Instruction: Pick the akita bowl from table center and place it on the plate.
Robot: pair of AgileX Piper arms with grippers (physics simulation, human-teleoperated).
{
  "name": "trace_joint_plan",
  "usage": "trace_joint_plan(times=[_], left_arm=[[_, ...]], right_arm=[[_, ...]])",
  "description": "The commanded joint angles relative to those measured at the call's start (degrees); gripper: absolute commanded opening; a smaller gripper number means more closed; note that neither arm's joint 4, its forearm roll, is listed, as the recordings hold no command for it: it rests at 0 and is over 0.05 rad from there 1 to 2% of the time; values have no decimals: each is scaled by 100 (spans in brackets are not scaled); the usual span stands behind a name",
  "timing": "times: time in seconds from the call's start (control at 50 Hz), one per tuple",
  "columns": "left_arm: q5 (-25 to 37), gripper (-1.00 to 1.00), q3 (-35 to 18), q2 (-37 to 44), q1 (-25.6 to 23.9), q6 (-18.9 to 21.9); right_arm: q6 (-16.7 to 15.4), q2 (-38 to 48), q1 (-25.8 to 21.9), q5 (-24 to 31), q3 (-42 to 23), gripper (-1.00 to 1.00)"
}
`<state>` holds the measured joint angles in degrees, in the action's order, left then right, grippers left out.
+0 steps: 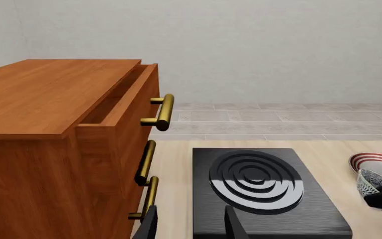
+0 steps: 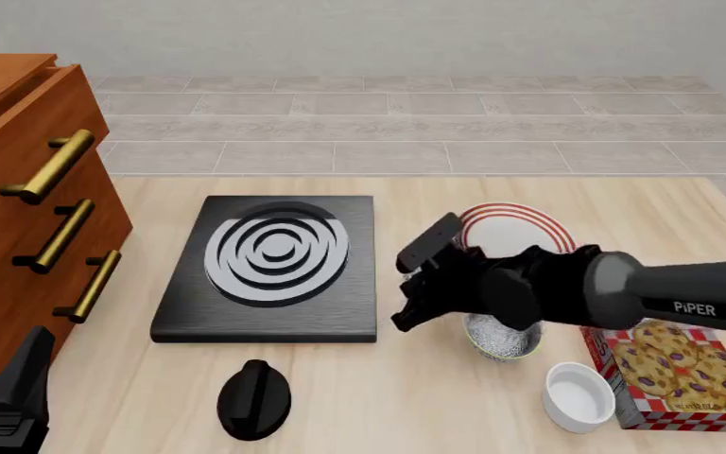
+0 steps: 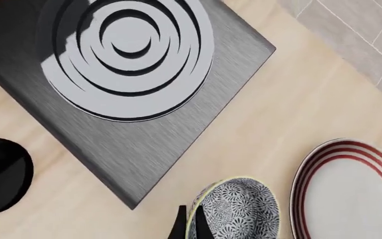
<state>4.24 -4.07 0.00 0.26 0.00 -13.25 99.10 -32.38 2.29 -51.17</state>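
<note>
The speckled akita bowl (image 2: 505, 338) sits on the wooden desk (image 2: 464, 407) just before the red-striped plate (image 2: 521, 227), beside the black ringed burner (image 2: 275, 265), with a plain white bowl (image 2: 579, 395) and cookie box (image 2: 679, 369) near, its rim between the right claw's (image 3: 189, 226) thin fingers, grip uncertain.
</note>
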Motion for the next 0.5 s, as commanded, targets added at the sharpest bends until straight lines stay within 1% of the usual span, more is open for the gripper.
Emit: trace_joint_plan(times=[0.02,0.2,0.4,0.5], left_arm=[[0,100,0,0,-2,3],[-1,100,0,0,0,-1],[1,100,0,0,0,2],[0,100,0,0,-1,0]], right_arm=[[-527,-309,146,454,-160,-100],[-707,-406,236,634,-191,-100],[-1064,-539,452,828,-205,-100],[-1115,-585,464,887,-190,-100]])
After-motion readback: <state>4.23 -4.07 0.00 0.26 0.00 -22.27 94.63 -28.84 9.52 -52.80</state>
